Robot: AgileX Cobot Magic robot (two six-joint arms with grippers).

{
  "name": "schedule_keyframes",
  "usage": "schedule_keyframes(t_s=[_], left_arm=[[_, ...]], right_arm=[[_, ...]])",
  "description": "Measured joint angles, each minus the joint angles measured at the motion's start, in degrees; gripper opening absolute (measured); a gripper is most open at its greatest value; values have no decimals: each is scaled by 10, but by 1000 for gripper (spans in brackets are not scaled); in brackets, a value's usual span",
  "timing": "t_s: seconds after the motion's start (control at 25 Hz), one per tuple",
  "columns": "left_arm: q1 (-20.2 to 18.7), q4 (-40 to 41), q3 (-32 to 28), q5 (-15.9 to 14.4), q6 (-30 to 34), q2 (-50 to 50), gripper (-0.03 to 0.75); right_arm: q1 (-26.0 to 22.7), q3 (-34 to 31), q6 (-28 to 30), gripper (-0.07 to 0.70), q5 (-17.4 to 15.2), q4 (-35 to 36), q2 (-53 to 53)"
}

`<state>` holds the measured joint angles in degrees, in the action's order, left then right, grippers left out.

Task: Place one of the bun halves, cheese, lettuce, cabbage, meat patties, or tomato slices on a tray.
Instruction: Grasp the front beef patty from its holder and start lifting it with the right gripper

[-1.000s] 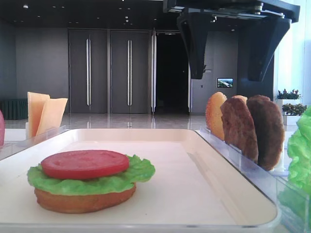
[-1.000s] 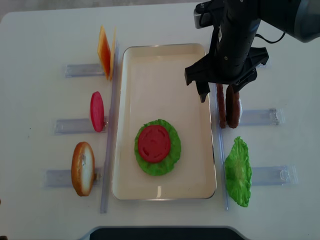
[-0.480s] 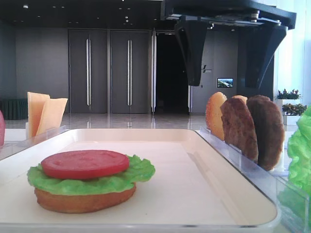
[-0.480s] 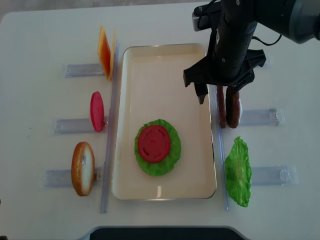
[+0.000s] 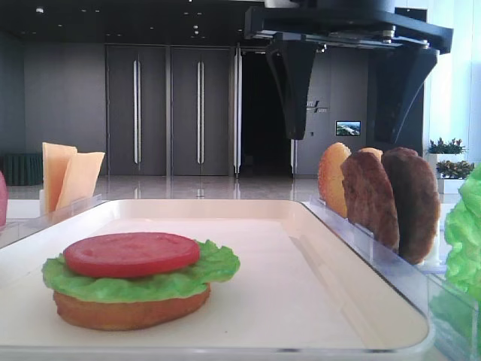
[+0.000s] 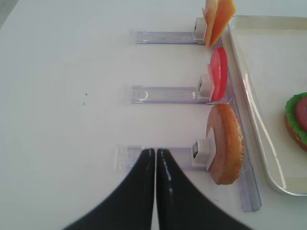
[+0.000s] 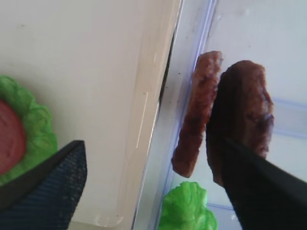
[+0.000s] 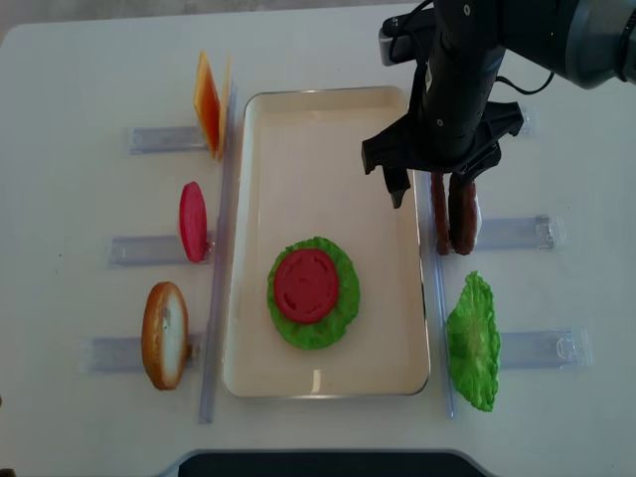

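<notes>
A bun half, lettuce and a tomato slice lie stacked on the cream tray. Two dark meat patties stand on edge in a clear holder just right of the tray, also seen in the right wrist view as meat patties. My right gripper hangs open above them, one finger over the tray's right edge, the other over the outer patty. My left gripper is shut and empty, well away from the golden bun half in its holder.
Left of the tray stand cheese slices, a tomato slice and a bun half in clear holders. A lettuce leaf stands at the right. Another bun piece stands behind the patties.
My right gripper has shifted slightly left and lower over the patties, still open. The left gripper and the food have not moved.
</notes>
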<state>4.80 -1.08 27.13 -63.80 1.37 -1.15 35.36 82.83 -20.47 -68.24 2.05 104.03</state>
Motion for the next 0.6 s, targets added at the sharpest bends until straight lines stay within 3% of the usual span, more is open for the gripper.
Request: schedule_keyframes(t_s=[0.6], left_arm=[[0, 0, 0, 0, 0, 0, 0]], right_arm=[[7, 0, 3, 577, 6, 19, 0]])
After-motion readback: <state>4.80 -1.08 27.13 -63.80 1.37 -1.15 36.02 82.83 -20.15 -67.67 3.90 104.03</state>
